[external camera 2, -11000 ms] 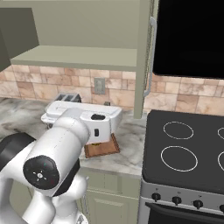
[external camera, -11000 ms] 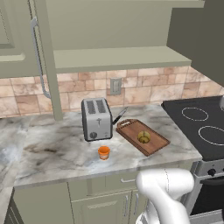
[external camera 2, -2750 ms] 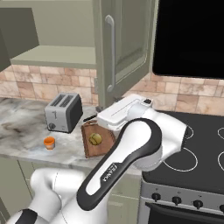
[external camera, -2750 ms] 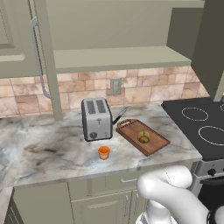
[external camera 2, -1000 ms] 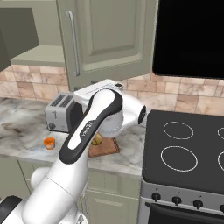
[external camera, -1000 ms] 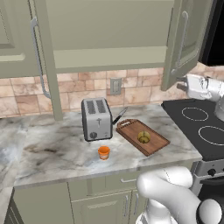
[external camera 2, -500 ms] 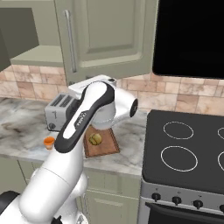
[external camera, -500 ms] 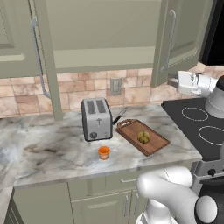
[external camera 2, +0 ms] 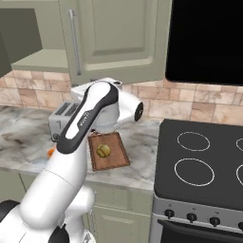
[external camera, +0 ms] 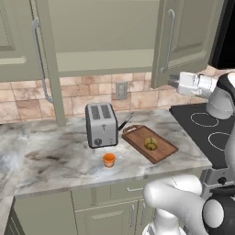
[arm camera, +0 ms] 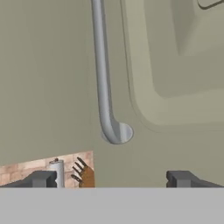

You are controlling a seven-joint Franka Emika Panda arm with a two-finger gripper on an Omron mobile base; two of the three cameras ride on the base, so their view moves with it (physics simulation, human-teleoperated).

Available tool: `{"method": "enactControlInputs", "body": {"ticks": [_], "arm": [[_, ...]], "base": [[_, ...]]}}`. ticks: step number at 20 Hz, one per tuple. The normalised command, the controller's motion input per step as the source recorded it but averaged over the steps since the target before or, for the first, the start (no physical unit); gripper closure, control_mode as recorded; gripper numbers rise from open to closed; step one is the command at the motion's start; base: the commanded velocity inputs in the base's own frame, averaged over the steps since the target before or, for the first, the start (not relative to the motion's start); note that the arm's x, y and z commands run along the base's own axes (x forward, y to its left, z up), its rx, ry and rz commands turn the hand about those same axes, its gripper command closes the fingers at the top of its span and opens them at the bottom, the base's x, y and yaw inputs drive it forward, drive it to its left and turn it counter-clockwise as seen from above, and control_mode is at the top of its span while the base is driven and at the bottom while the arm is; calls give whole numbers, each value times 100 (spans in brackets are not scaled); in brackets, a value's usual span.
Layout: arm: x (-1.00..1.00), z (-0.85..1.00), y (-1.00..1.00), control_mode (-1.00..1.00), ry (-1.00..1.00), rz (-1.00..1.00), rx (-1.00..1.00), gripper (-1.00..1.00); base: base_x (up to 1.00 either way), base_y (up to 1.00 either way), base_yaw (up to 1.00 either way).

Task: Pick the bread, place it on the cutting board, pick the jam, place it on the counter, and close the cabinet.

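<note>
Here your open tool (arm camera: pixel 112 178) faces the cabinet (external camera: pixel 183 43) door; bread (external camera: pixel 150 144) sits on the board (external camera: pixel 161 152).

1. My gripper (arm camera: pixel 111 178) barely pokes in at 6 o'clock of the hand view, so I only get the tips.
2. The cabinet (arm camera: pixel 175 87) door runs off every edge but the left there, and its handle (arm camera: pixel 101 70) is cut at 12 o'clock.
3. In the right base view my own arm covers the right part of the toaster (external camera 2: pixel 60 117) and nearly all of the jam (external camera 2: pixel 50 152).
</note>
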Motion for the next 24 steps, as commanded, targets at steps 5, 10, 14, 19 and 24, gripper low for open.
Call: {"method": "enactControlInputs", "body": {"ticks": [5, 10, 14, 19, 24], "arm": [[33, 0, 20, -100, 0, -2, 0, -100], [30, 0, 16, -100, 0, -3, 0, -100], [31, 0, 15, -100, 0, -4, 0, -100], [27, 0, 14, -100, 0, -6, 0, -100], [21, 0, 10, -100, 0, -9, 0, -100]], "base": [[0, 0, 0], [0, 0, 0], [0, 0, 0], [0, 0, 0], [0, 0, 0]]}}
